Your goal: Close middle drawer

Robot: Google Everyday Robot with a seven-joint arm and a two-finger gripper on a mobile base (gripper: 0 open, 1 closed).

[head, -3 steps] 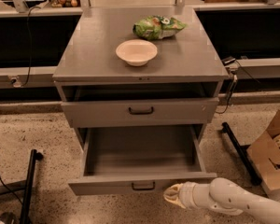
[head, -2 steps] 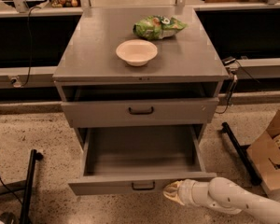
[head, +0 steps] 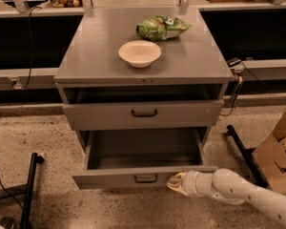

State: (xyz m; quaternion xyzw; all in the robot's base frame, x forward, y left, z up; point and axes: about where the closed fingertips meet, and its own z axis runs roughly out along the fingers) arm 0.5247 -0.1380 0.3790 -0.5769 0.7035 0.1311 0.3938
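Here, one white arm [head: 250, 194] reaches in from the lower right, nearly level. Its claw [head: 175, 183] is at the front of the middle drawer [head: 109, 179], just right of the handle [head: 146, 178]; whether it is open or closed I cannot tell. That drawer stands pulled far out of the table [head: 86, 66]. One upper drawer [head: 109, 116] shows above it, and one bowl [head: 139, 53] and one green bag [head: 162, 27] lie on top.

Tool [head: 174, 182] at mid drawer [head: 109, 178] front; box [head: 276, 152] rt
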